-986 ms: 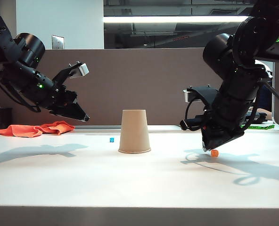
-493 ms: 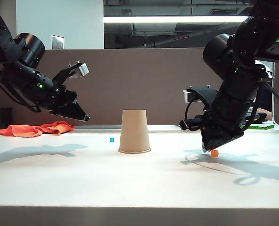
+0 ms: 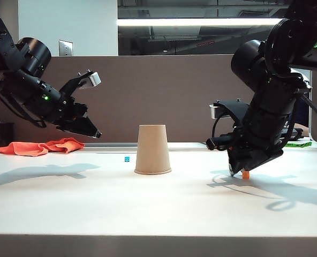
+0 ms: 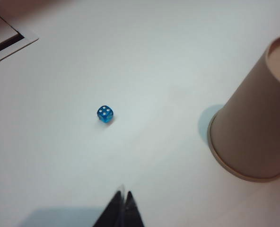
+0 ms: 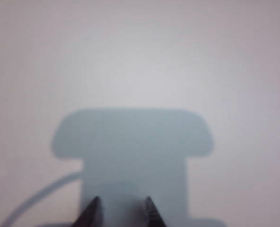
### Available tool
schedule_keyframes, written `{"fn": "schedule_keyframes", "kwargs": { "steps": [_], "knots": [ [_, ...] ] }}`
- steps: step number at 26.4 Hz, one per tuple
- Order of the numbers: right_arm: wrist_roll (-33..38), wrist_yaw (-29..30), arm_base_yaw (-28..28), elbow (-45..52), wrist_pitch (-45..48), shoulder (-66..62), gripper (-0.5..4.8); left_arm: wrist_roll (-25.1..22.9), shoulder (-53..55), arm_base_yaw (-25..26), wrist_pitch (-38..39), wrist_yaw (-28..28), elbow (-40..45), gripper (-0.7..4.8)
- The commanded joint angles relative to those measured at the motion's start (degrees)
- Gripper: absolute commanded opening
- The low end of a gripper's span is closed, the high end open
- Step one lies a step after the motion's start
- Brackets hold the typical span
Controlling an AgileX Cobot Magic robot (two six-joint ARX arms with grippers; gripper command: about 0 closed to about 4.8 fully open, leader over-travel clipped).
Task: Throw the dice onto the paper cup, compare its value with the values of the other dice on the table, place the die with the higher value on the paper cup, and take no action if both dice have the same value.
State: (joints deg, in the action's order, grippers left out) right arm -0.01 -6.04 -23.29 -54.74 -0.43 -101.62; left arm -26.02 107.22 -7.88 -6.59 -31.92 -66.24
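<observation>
White tabletop (image 3: 94, 203) fills the foreground of the exterior view, backed by a brown partition wall under a bright ceiling light. Near the middle stands the paper cup (image 3: 152, 149), upside down, its wide rim on the table. The left gripper (image 3: 92, 133) hangs in the air well above the surface, on the left side of the cup and well apart from it, pointing down at a slant; in the left wrist view its two dark fingertips (image 4: 123, 208) meet with no gap and hold nothing. Ahead of those tips the blue die (image 4: 105, 113) lies on the bare table with four pale pips on its top face, apart from the fingers and off to one side of the cup (image 4: 253, 127); in the exterior view this die (image 3: 127, 159) sits just beside the cup's base on its left. An orange cloth (image 3: 38, 146) lies crumpled at the far left edge. The right gripper (image 3: 239, 172) is down at the table on the right of the cup, and the orange die (image 3: 246, 174) rests on the surface right at its tips. Seen from the right wrist camera, the fingertips (image 5: 93, 213) stand clearly parted with only shadowed table between them; the orange die does not show there.
</observation>
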Motion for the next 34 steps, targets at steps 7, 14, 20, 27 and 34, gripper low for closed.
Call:
{"fn": "schedule_keyframes", "kwargs": {
  "steps": [7, 14, 20, 27, 34],
  "knots": [
    [0.02, -0.5, -0.13, -0.07, -2.21, 0.15, 1.13, 0.13, -0.33, -0.07, -0.37, -0.26, -0.07, -0.05],
    [0.02, -0.48, -0.13, -0.07, -4.22, 0.17, 1.13, 0.13, -0.33, -0.07, -0.35, -0.28, -0.07, -0.06],
    [0.09, -0.5, -0.13, -0.07, -6.1, 0.26, 1.12, 0.11, -0.26, -0.07, -0.37, -0.26, -0.07, -0.05],
    [1.53, -0.72, -0.13, -0.07, -7.5, 1.75, 1.05, 0.13, -0.24, -0.07, -0.35, -0.28, -0.07, -0.05],
    [1.53, -1.18, -0.13, -0.07, -8.83, 2.64, 1.05, 0.22, -0.24, -0.07, -0.33, -0.31, -0.07, -0.05]
  ]
}}
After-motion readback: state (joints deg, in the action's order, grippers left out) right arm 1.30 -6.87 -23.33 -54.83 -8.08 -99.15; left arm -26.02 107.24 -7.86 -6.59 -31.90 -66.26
